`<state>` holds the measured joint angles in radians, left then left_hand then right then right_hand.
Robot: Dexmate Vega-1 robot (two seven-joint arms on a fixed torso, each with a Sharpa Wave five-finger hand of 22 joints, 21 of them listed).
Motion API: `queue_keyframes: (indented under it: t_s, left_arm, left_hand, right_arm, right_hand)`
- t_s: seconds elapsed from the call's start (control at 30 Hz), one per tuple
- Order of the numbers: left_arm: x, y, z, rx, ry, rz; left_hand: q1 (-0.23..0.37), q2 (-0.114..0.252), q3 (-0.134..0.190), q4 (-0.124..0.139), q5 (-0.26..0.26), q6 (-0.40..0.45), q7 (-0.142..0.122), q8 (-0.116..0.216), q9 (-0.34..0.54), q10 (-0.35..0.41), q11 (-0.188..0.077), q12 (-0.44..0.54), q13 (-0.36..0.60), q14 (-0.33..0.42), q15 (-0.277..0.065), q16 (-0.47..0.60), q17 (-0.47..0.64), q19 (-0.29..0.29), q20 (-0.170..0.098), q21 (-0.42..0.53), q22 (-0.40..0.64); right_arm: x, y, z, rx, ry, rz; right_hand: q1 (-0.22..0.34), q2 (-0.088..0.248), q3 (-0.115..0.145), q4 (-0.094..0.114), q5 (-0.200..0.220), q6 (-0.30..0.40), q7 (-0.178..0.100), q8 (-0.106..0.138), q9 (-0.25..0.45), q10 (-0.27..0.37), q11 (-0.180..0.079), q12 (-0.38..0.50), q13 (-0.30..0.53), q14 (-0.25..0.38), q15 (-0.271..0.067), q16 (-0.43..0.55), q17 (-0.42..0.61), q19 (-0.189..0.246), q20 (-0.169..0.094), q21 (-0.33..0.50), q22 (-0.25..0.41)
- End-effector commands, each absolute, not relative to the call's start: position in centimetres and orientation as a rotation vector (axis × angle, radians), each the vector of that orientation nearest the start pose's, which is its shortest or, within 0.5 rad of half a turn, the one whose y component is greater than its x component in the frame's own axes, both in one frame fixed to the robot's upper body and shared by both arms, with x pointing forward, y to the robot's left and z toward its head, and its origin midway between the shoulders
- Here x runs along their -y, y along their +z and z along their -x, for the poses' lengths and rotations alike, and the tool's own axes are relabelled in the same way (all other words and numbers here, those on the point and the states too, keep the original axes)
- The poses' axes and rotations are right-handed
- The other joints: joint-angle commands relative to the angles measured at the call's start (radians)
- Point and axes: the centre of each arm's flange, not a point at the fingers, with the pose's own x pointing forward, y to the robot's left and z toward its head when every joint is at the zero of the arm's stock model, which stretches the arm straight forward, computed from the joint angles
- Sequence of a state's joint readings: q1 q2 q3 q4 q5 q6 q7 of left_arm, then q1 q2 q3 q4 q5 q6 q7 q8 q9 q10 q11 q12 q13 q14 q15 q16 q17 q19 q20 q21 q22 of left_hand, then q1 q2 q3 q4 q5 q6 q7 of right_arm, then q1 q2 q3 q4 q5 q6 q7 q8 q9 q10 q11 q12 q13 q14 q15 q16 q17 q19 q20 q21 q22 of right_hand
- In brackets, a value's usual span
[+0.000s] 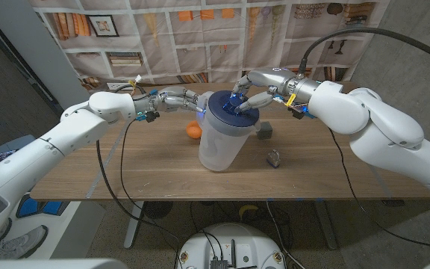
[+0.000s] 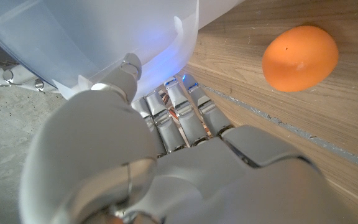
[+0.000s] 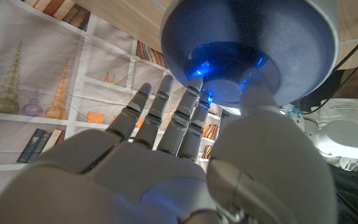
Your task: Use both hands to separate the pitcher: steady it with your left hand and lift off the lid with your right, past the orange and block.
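A translucent white pitcher [image 1: 219, 146] stands mid-table with its blue lid [image 1: 232, 105] seated on top. My left hand [image 1: 186, 99] is against the pitcher's upper left side. In the left wrist view its fingers [image 2: 182, 109] and thumb press on the pitcher wall [image 2: 104, 37]. My right hand [image 1: 254, 92] reaches over the lid from the right. In the right wrist view its fingertips [image 3: 194, 90] and thumb pinch the raised centre of the lid [image 3: 253, 43]. The orange [image 1: 193, 131] lies just left of the pitcher, near the left hand [image 2: 166, 162].
A grey block [image 1: 264, 131] sits right of the pitcher, under my right forearm. A small grey lump [image 1: 274, 158] lies nearer the front. A bookshelf-print backdrop [image 1: 200, 30] hangs behind the table. A cable [image 1: 107, 172] hangs over the table's left part.
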<state>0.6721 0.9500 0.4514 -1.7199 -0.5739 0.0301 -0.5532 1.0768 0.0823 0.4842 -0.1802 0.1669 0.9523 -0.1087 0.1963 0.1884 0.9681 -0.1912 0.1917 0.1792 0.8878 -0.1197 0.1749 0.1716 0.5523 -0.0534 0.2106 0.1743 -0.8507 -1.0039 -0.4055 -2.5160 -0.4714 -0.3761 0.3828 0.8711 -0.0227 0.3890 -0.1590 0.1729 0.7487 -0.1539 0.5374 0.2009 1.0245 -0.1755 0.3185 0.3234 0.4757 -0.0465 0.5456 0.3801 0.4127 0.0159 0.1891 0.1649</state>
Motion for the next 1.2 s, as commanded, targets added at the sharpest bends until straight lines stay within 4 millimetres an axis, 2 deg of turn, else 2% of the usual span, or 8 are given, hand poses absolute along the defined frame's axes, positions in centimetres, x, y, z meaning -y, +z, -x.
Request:
queue_keyframes:
  t_s: [0.03,0.53,1.2]
  left_arm:
    - [-26.05,9.34,-55.86,0.49,-0.736,-0.721]
    - [-26.35,9.25,-55.66,0.489,-0.722,-0.74]
    - [-26.1,9.36,-55.75,0.484,-0.727,-0.741]
  left_hand:
    - [0.016,0.019,0.008,0.001,0.006,0.043,0.026,0.004,0.004,0.023,-0.013,0.004,0.006,0.01,-0.12,0.005,0.0,0.007,-0.145,-0.003,0.003]
    - [0.025,0.018,0.007,-0.001,0.006,0.05,0.021,0.007,0.004,0.026,-0.013,0.004,0.006,0.013,-0.121,0.007,0.002,0.006,-0.146,-0.003,0.004]
    - [0.029,0.019,0.007,0.003,0.006,0.049,0.027,0.005,0.004,0.028,-0.012,0.004,0.006,0.011,-0.119,0.005,0.001,0.006,-0.145,-0.003,0.004]
  right_arm:
    - [13.77,11.24,-40.07,0.861,0.243,1.532]
    - [13.94,11.48,-40.23,0.852,0.248,1.514]
    - [14.46,11.97,-39.78,0.866,0.231,1.508]
  right_hand:
    - [0.032,0.136,0.006,-0.001,0.007,0.157,-0.066,0.015,0.002,0.057,-0.046,0.01,0.004,0.013,-0.146,0.007,0.003,0.008,-0.005,0.007,0.004]
    - [0.037,0.135,0.006,-0.004,0.008,0.165,-0.066,0.015,-0.001,0.065,-0.046,0.01,0.006,0.019,-0.148,0.005,0.001,0.012,-0.006,0.007,0.004]
    - [0.042,0.133,0.004,-0.005,0.008,0.173,-0.065,0.013,-0.004,0.073,-0.046,0.005,0.007,0.025,-0.148,0.003,0.0,0.014,-0.007,0.006,0.004]
